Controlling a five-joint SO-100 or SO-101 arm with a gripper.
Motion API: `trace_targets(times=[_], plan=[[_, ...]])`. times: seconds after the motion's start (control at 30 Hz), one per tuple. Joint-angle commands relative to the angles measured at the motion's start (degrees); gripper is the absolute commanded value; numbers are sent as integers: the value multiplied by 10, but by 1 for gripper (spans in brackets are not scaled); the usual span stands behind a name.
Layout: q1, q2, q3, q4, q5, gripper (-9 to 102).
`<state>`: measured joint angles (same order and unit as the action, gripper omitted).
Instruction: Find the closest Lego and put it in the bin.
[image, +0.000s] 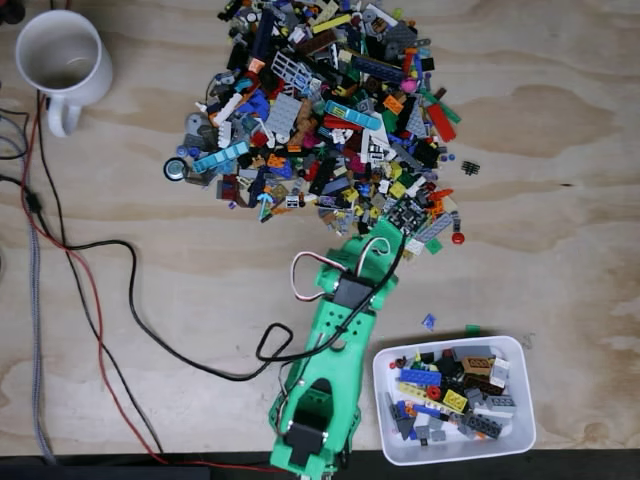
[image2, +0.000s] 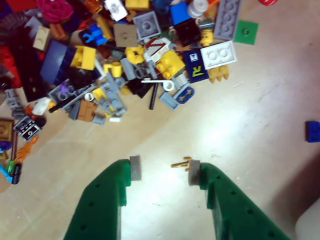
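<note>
The gripper (image2: 162, 170) stood partly open and empty at the near edge of the Lego pile (image: 320, 110); the bin (image: 524, 410) lay to its right.

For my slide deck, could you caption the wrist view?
Open green two-finger hand hovers over the plywood table, just short of a heap of mixed plastic Lego pieces.
</note>
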<state>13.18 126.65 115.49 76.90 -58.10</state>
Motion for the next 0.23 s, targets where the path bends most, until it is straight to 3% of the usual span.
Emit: trace_targets(times=[0.0,0.2], plan=[[-60,-11,-17,-23,24,15],[-88,-29,-14,-33,40,15]])
